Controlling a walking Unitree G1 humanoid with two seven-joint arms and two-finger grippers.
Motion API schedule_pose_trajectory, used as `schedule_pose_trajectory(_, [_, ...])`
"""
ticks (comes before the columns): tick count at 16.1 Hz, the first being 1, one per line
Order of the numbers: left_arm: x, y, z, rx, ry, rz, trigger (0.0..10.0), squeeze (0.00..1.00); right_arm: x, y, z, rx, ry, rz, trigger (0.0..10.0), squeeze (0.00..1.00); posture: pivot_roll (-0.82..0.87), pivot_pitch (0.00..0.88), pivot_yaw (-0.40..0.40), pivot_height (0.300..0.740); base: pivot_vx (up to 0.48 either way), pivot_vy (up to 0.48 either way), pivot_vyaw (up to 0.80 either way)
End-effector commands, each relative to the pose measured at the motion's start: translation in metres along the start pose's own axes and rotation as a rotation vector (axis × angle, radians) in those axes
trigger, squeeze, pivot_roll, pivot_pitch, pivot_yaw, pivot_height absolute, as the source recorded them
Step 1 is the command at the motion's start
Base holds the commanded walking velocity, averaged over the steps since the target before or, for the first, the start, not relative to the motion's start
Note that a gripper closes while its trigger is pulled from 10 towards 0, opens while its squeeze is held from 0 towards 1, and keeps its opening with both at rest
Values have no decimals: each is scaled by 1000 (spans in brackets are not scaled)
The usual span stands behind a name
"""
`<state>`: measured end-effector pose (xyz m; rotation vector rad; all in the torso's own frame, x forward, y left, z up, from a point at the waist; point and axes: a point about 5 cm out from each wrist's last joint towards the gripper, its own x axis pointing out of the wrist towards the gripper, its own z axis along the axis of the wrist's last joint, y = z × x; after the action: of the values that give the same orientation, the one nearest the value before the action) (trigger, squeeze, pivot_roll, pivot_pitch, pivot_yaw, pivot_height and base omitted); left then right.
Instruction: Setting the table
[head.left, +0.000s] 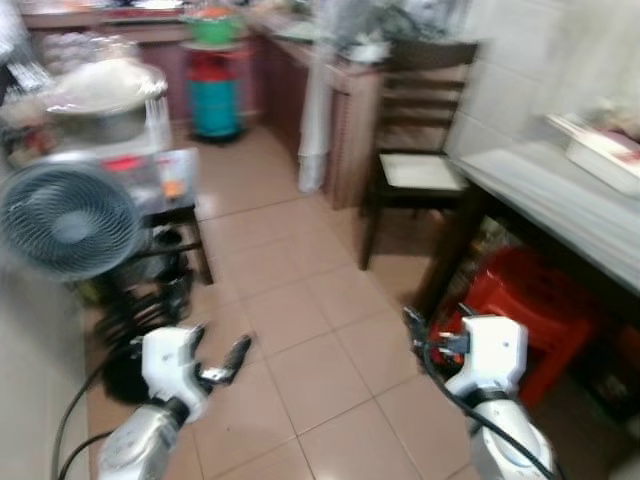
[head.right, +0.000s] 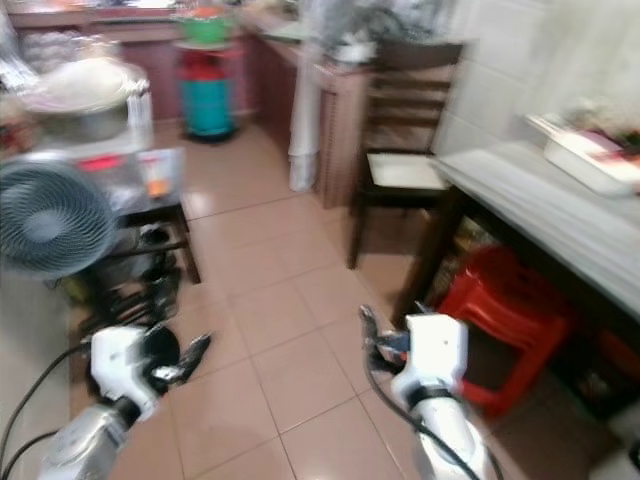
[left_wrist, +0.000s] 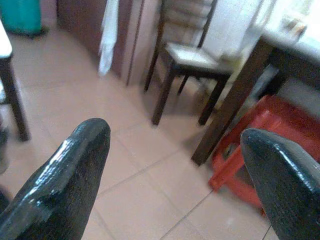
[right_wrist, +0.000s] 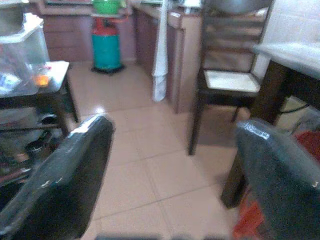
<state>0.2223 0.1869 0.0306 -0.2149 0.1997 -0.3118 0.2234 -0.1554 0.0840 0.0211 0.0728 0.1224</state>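
A: Kitchen, pinkish tiled floor (head.left: 300, 300), head views blurred. Long grey-topped table (head.left: 540, 205) along the right wall, with a white rectangular dish (head.left: 605, 160) near its far end (contents too smeared to name).

B: Under it?

A: Red plastic stool (head.left: 535, 310) tucked below the near part. Dark wooden slat-back chair with a pale seat (head.left: 415, 170) just beyond the table's end, against a brown cabinet.

B: Grippers?

A: Left gripper (head.left: 218, 360) about level with the table top, at lower left, jaws spread, nothing between them; wide gap between the black fingers (left_wrist: 65, 185) in the left wrist view. Right gripper (right_wrist: 172, 180) held at about table-top height, above the stool, jaws likewise parted and empty.

B: Left side of room?

A: Grey round fan (head.left: 65, 220) standing in front of a small dark side stand (head.left: 185, 225) loaded with clear containers. Teal-and-red gas cylinder (head.left: 215, 90) farther back, green bowl (head.left: 215, 25) on top.
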Motion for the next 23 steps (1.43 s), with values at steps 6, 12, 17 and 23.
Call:
schedule_pose_trajectory(6, [7,-7,-3,2,-31,-40,10000,0,-2,-9,3,-30,2,-14,10000,0,45,0,-35,740,337,0,-800])
schedule_pose_trajectory(12, [-6,7,-9,49,-32,13,10000,0,-22,-14,9,-69,-17,-33,10000,0,38,0,-26,740,148,0,-800])
schedule_pose_trajectory(17, [-11,15,-13,105,-15,136,10000,0,-27,-14,6,-65,-11,-39,10000,0,35,0,-24,740,0,0,-264])
schedule_pose_trajectory(23, [3,-5,21,160,-79,139,10000,0,-23,-15,2,-55,13,-44,10000,0,37,0,-34,740,0,0,-357])
